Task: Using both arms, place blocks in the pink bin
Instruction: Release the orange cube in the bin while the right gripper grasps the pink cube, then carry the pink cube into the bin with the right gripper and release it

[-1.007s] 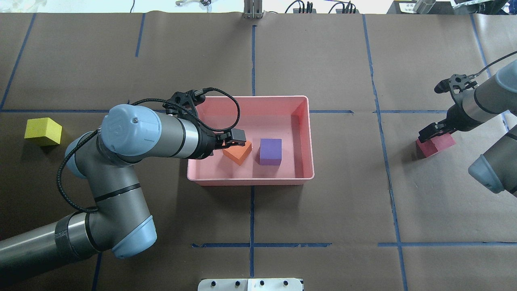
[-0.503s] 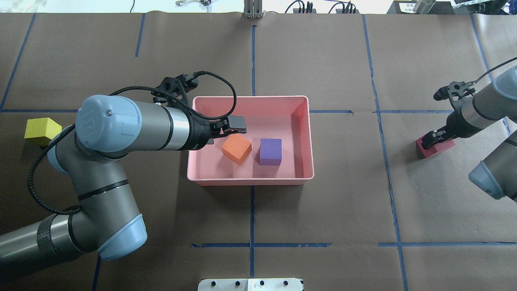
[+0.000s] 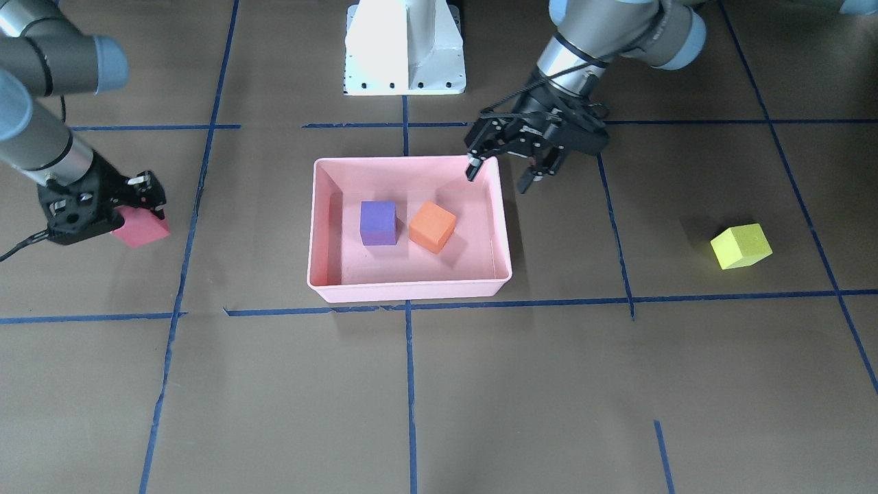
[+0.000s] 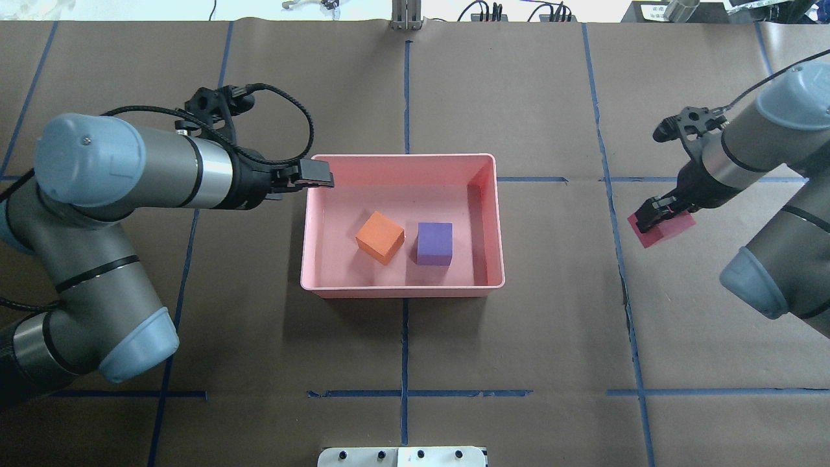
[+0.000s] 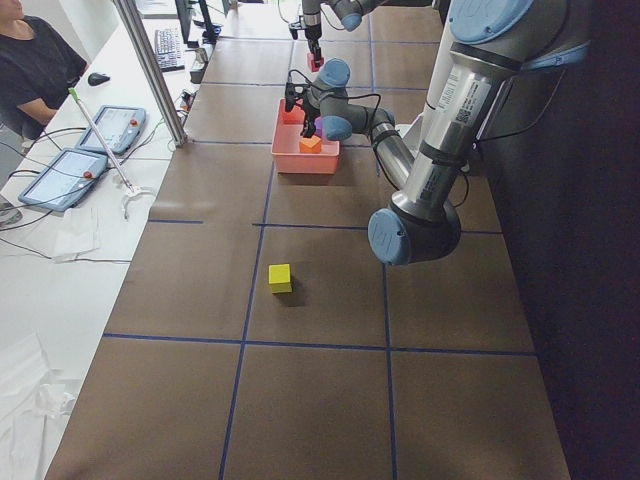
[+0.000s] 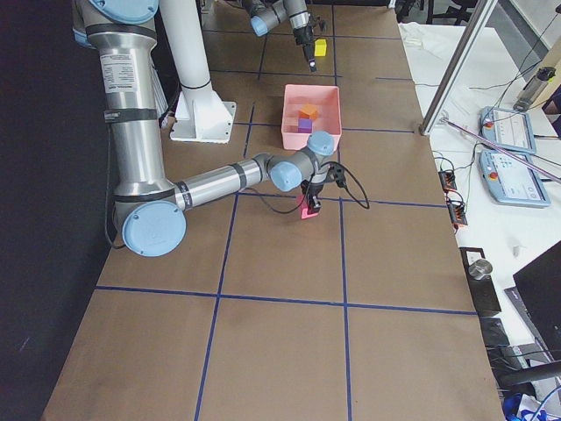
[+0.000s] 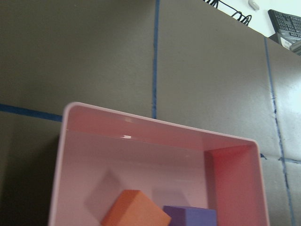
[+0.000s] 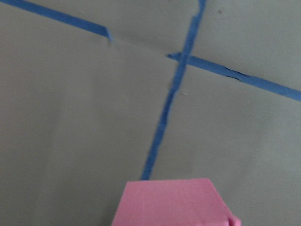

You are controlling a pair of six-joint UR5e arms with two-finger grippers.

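The pink bin (image 4: 496, 220) holds an orange block (image 4: 380, 237) and a purple block (image 4: 434, 243) side by side. My left gripper (image 3: 497, 180) hovers open and empty over the bin's corner (image 4: 318, 178) on the robot's left. My right gripper (image 4: 656, 214) is shut on the red-pink block (image 4: 669, 228), held above the paper to the right of the bin; the same block shows in the front view (image 3: 143, 228) and at the bottom of the right wrist view (image 8: 171, 202). The yellow-green block (image 3: 741, 245) lies alone on the table, hidden by my left arm in the overhead view.
Brown paper with blue tape lines (image 4: 405, 350) covers the table. The white pedestal base (image 3: 405, 48) stands behind the bin. In the left side view a person (image 5: 30, 65) sits at a side bench with tablets (image 5: 60, 175).
My left gripper has drawn back from the orange block, up and out to the bin's corner. My right gripper has lifted the red-pink block and carried it toward the bin.
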